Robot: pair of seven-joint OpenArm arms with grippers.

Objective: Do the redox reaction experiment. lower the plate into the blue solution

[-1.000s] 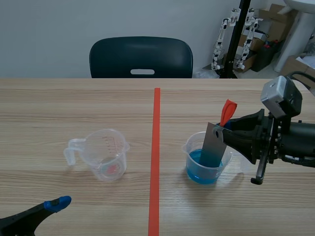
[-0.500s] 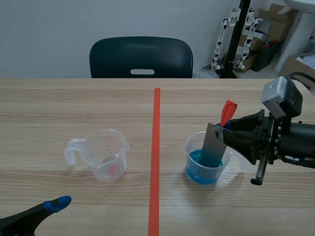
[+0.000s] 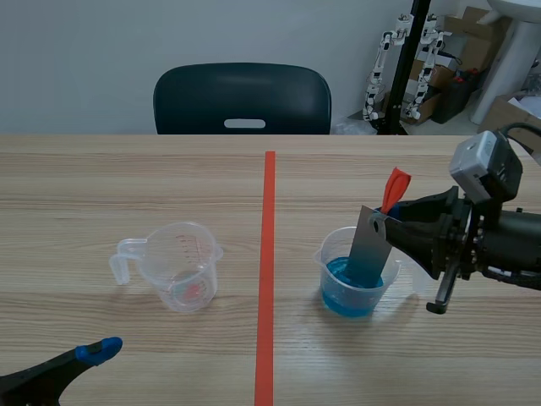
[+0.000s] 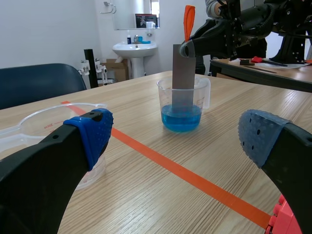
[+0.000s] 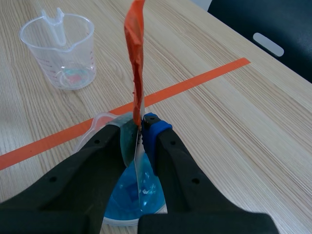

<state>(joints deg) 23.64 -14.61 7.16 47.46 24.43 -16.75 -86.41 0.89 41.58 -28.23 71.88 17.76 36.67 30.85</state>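
The right gripper (image 3: 391,222) is clamped on the top of the grey plate (image 3: 368,252), with an orange strip (image 3: 394,186) rising above its fingers. The plate hangs below the fingertips, its long axis nearly upright and its top leaning slightly toward the gripper. Its lower end is dipped in the blue solution (image 3: 348,298) in the beaker (image 3: 330,254). The left gripper (image 4: 178,135) gapes wide, holding nothing.

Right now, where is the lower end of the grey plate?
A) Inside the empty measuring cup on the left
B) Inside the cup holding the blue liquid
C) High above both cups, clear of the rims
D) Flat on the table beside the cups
B: the right tool grips the plate near its top, and the plate's lower end stands inside the cup, reaching the blue solution.
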